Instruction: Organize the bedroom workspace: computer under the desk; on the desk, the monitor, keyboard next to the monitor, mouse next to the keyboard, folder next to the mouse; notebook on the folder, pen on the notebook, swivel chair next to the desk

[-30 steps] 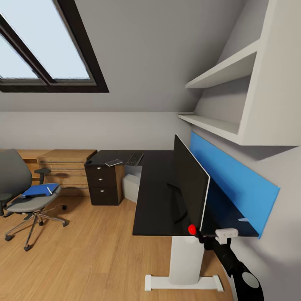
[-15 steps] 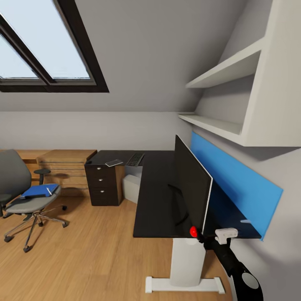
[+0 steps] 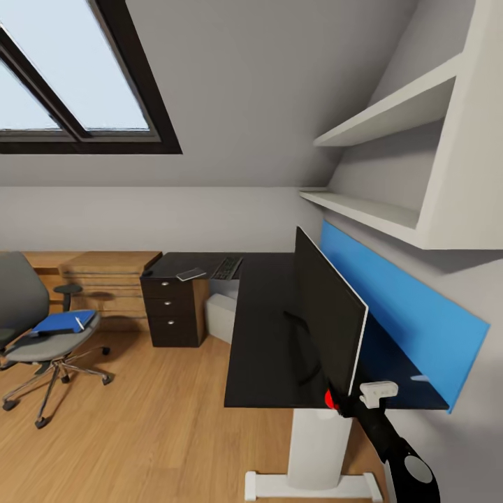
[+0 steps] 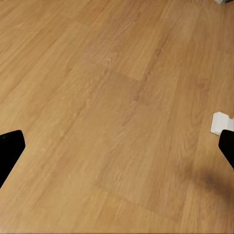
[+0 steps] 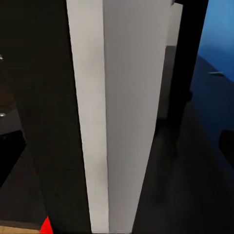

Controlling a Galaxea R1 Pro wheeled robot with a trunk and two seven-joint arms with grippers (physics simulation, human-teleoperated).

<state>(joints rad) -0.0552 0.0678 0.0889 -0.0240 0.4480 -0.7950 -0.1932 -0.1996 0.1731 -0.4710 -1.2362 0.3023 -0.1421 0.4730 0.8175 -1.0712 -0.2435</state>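
Note:
The black monitor (image 3: 325, 314) stands edge-on on the black desk (image 3: 262, 328), near its front edge. My right gripper (image 3: 334, 402) is at the monitor's near lower corner and is wide open around its edge; close up, the monitor's white edge (image 5: 117, 122) runs between the fingers. At the desk's far end lies the keyboard (image 3: 226, 267), with a grey notebook (image 3: 190, 273) beside it. On the grey swivel chair (image 3: 42, 342) at the left lies the blue folder (image 3: 63, 321) with a pen (image 3: 79, 323) on it. My left gripper (image 4: 117, 151) hangs open over the wood floor.
A dark drawer unit (image 3: 171, 311) stands under the desk's far end, with a white box (image 3: 220, 311) beside it. Wooden drawers (image 3: 105, 279) stand along the back wall. White shelves (image 3: 377, 209) and a blue panel (image 3: 405, 300) are above the desk. The desk's white foot (image 4: 220, 122) rests on the floor.
The whole head view has shifted, so the camera has moved; the monitor looks a little bigger and the chair sits further left in the picture. My right gripper stays at the monitor's corner.

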